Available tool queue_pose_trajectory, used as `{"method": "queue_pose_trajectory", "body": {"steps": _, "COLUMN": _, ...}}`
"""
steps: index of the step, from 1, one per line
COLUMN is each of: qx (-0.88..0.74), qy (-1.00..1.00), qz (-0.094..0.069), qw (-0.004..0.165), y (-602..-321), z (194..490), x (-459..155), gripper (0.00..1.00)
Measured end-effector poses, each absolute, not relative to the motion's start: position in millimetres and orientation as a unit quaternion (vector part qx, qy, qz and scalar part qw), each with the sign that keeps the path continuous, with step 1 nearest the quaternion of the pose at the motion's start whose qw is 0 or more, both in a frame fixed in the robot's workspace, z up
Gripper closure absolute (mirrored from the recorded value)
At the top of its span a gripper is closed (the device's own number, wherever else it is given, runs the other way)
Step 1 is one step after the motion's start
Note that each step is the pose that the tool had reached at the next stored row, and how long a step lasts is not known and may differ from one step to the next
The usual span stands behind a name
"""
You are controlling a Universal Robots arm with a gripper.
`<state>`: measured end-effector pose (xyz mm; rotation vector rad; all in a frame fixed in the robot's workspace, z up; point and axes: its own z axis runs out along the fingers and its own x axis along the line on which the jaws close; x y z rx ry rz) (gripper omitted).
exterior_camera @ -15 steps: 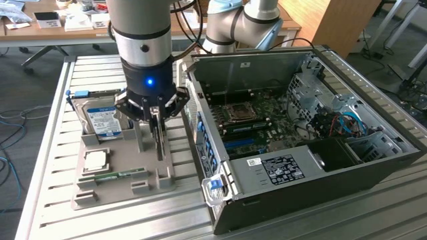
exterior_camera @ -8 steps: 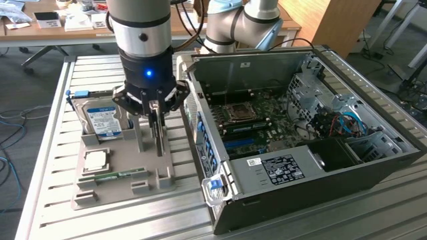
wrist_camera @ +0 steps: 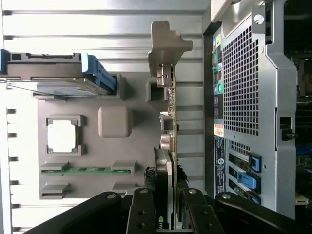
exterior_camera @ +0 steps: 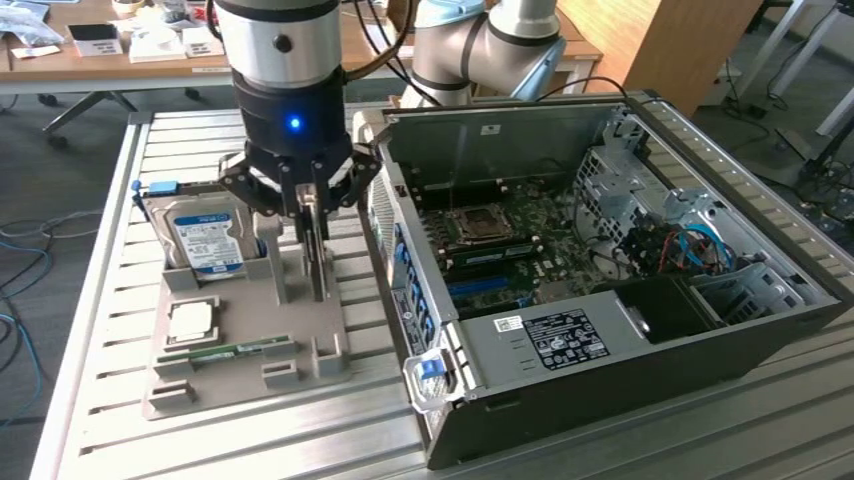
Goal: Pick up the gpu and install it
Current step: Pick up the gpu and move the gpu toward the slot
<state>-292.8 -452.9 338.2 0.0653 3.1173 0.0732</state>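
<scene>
Grey plastic tray (exterior_camera: 234,385) noted beside the open computer case (exterior_camera: 747,330). The gpu (exterior_camera: 318,262) is held on edge above the tray, with its silver bracket (wrist_camera: 165,44) at the end away from the gripper (exterior_camera: 311,215). The fingers (wrist_camera: 142,209) are seen pressed against either side of the card's black cooler, so the card is judged to be grasped, its lower edge clear of the tray slot

Risks, as judged:
- the card is gripped towards one end, so it could be tilted or swung now it is clear of the slot
- the bracket could be snagged on a tray post or on the case wall just beside it
- the thin board could be bent if it is pinched off-square
- the hard drive (exterior_camera: 210,243) nearby could be clipped

Writing:
- blue-white label on the drive, text not legible
- black sticker (exterior_camera: 567,340) with white print on the case, unreadable
- small green mark on the cooler by the fingers, not made out
</scene>
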Motion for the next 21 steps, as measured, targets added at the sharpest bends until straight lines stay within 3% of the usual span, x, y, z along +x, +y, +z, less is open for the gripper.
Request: {"method": "queue_pose_trajectory", "body": {"steps": 21, "qx": 0.021, "qy": 0.999, "qz": 0.023, "qw": 0.011, "y": -452.9, "z": 359.4, "x": -292.9, "gripper": 0.73}}
